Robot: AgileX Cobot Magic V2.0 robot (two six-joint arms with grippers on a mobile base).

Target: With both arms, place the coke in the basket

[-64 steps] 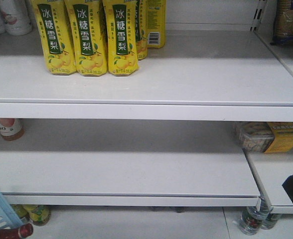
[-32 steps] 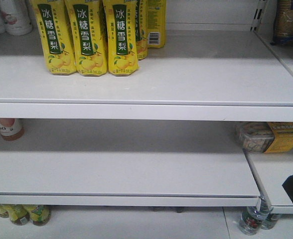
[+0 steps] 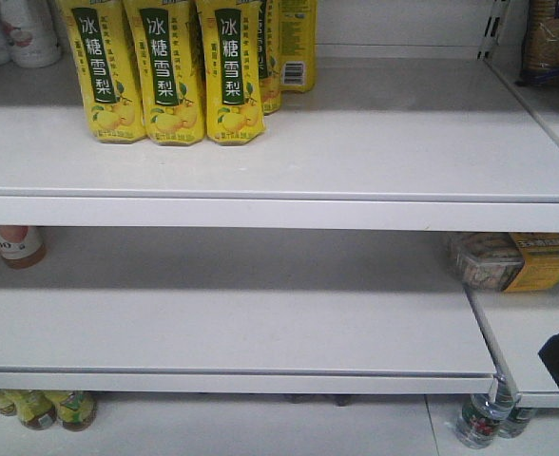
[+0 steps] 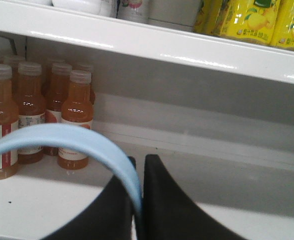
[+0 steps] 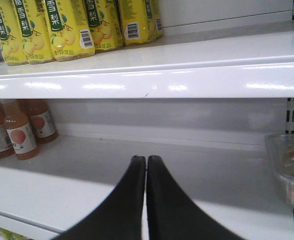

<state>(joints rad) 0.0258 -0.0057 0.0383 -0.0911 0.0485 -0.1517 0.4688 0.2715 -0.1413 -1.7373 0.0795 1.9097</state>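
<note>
Your left hand [image 4: 138, 200] is clamped on the basket's pale blue handle [image 4: 77, 142], so the basket hangs from it, its body out of view. Your right hand [image 5: 146, 172] is pinched shut with nothing in it, in front of the middle shelf [image 5: 87, 185]. No coke shows in any view; you cannot confirm it is in the basket.
</note>
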